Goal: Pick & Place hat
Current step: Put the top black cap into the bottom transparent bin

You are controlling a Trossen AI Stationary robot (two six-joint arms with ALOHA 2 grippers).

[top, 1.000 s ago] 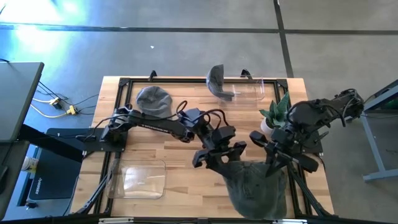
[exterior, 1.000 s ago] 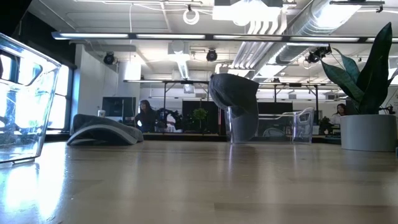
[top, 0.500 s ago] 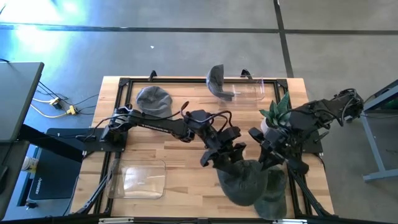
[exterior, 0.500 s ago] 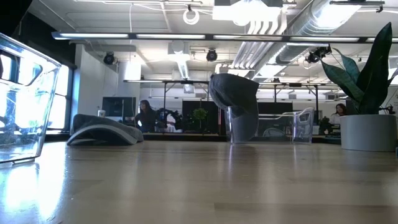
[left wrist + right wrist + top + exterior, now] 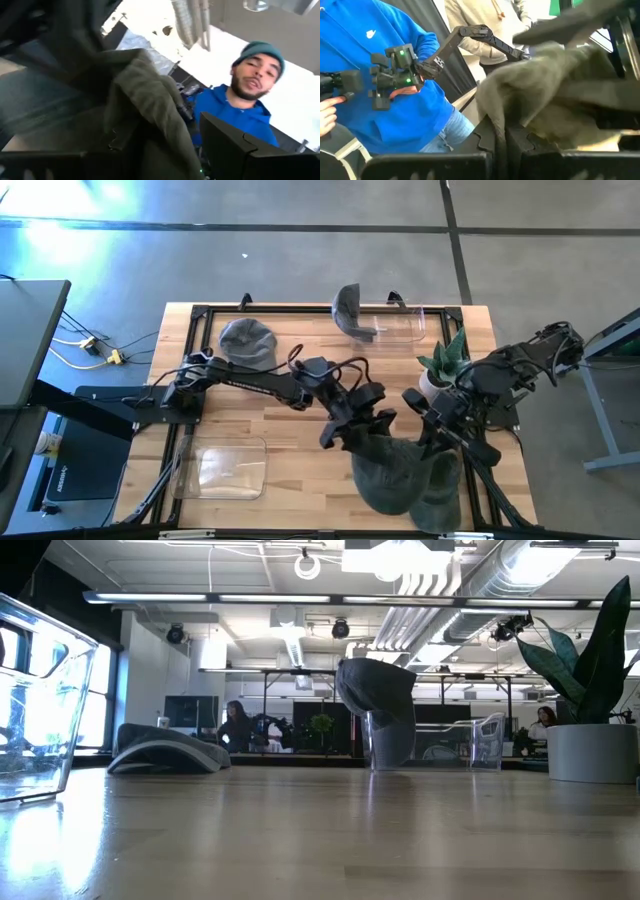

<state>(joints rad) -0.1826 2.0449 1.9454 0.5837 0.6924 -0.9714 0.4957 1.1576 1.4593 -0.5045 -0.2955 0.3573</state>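
At the table's [image 5: 250,415] near edge, my left tool [image 5: 352,432] is part open around the olive-green fabric hat [image 5: 400,475] and my right tool clamps it.

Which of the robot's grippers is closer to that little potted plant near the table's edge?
Right. The right gripper hangs just beside the potted plant; the left gripper is farther off, toward the table's middle.
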